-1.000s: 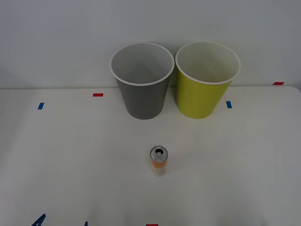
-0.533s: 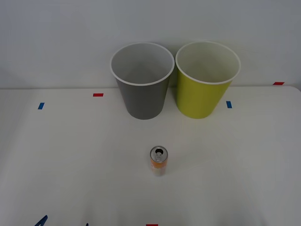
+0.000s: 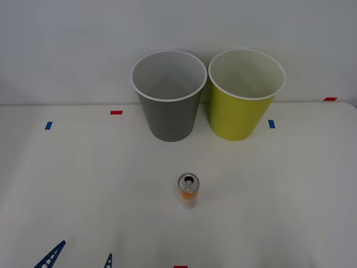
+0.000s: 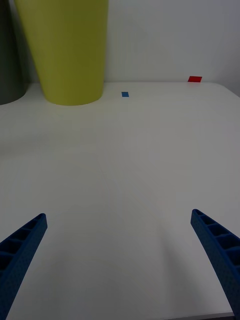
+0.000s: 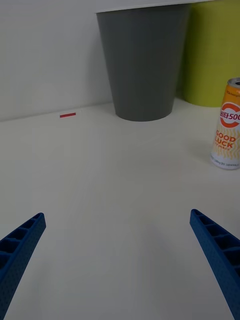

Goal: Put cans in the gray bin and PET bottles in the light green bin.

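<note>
At the desk's point(image 3: 290, 184) middle the can point(image 3: 188, 190) stands upright, near of the gray bin point(image 3: 168, 97) and light green bin point(image 3: 244, 96). Left claw point(image 3: 78, 258), fingers apart, hovers near-left; reaching is the step, needing a rightward approach. Right claw point(image 4: 120, 260) also gapes.

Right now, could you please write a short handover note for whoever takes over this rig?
Left gripper: open, empty, low at the table's near left edge.
Right gripper: open, empty, over bare table, facing the light green bin.
Can: upright mid-table, in front of both bins, untouched.
Gray bin and light green bin: side by side at the back; nothing seen inside them.
Done: nothing yet.
Left: grasp the can, probably with the left gripper, and drop it in the gray bin.
</note>
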Robot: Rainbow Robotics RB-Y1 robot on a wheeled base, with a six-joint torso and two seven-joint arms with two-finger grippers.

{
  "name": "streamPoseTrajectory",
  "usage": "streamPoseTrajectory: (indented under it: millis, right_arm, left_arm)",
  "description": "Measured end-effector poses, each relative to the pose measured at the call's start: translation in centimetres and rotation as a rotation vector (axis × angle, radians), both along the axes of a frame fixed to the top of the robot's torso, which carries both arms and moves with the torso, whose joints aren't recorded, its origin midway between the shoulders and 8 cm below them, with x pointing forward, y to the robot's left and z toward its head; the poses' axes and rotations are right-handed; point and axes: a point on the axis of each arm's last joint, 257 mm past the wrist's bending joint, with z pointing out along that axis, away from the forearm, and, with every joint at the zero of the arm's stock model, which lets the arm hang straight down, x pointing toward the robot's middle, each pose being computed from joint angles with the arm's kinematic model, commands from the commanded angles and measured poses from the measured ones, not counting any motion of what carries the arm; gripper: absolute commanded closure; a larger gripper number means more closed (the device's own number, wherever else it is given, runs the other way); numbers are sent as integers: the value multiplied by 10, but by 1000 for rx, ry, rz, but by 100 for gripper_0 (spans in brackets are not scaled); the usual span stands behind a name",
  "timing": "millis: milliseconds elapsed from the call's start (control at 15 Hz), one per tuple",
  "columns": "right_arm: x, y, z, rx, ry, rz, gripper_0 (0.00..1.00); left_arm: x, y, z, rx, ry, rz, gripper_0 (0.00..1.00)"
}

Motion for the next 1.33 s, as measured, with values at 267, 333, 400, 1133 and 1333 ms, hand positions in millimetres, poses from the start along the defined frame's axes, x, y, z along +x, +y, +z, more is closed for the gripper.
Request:
streamPoseTrajectory:
  millis: [267,333,400,1133,1333]
  right_arm:
    - [0,0,0,0,0,0,0]
    - [0,0,0,0,0,0,0]
    - [0,0,0,0,0,0,0]
    - [0,0,0,0,0,0,0]
    - [0,0,0,0,0,0,0]
  left_arm:
    - [21,-15,7,21,-57,-82,0]
    - [25,-18,8,27,-67,-98,0]
    - [31,-23,8,35,-78,-121,0]
    - [71,-98,7,36,-109,-371,0]
    - [81,-115,4,19,-103,-410,0]
